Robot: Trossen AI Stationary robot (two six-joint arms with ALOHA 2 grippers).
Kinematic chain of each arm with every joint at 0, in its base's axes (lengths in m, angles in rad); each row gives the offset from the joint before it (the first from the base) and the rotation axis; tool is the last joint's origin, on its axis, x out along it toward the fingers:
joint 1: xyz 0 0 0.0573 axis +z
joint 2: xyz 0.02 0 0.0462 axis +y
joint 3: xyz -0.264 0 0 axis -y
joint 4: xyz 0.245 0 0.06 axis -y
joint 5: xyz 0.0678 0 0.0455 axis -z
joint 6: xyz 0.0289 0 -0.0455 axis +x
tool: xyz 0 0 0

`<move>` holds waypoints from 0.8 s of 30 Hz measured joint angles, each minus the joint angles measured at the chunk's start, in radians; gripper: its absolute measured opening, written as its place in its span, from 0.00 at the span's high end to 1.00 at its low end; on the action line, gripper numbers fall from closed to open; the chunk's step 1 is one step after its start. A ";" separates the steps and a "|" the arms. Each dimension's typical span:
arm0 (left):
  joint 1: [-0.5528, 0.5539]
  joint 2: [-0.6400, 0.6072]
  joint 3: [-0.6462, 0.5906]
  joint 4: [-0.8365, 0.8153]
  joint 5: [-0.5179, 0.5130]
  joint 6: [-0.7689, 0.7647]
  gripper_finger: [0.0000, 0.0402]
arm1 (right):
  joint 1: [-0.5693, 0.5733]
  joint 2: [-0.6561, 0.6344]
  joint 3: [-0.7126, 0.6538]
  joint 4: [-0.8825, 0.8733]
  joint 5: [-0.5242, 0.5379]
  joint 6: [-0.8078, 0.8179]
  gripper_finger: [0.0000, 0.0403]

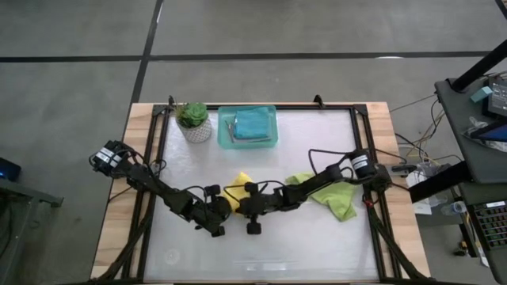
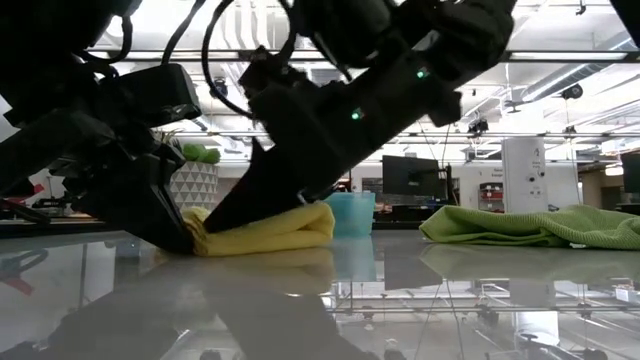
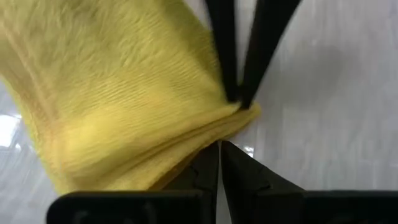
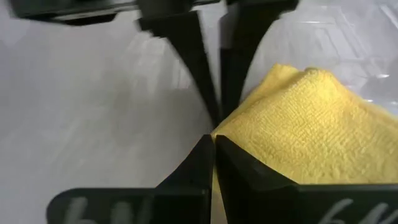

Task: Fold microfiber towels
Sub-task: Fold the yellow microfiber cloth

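A yellow microfiber towel (image 1: 238, 188), folded into several layers, lies flat on the white table; the low view shows the yellow towel (image 2: 270, 228) as a thick wad. My left gripper (image 1: 226, 207), shut, comes from the left at its near corner. My right gripper (image 1: 241, 203), also shut, meets that same corner from the right. A lime green towel (image 1: 334, 198) lies crumpled at the right. A teal-blue towel rests folded in a teal tray (image 1: 272, 139) at the far side. My left gripper (image 3: 221, 149) has its shut fingertips at the yellow towel's folded corner (image 3: 231, 127), slanting down from the table's left. Whether cloth sits between them I cannot tell. The towel lies flat on the table. My right gripper (image 4: 214, 142) touches the same corner (image 4: 231, 127) with its shut fingertips, slanting down from the right, nose to nose with the left fingers (image 4: 205, 93). Nothing shows between its fingers.
A potted plant (image 1: 192, 120) stands at the far left beside the tray. A black frame (image 1: 366, 158) runs round the white surface. Bare table (image 1: 269, 253) lies toward the near edge.
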 joint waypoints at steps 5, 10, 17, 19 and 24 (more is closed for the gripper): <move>0.000 0.000 0.000 0.000 0.007 -0.002 0.99 | -0.002 0.044 0.047 -0.010 0.004 0.007 0.97; 0.000 -0.008 0.000 -0.008 0.031 -0.001 0.99 | -0.002 0.047 0.062 -0.023 0.003 0.006 0.92; 0.000 -0.060 0.008 -0.071 0.081 0.000 0.99 | -0.006 0.045 0.062 -0.033 0.003 0.006 0.79; 0.000 -0.089 0.014 -0.104 0.094 0.000 0.99 | -0.006 0.045 0.062 -0.036 0.002 0.001 0.75; 0.000 -0.181 0.016 -0.142 0.116 0.015 0.99 | -0.006 0.045 0.061 -0.037 0.002 -0.007 0.68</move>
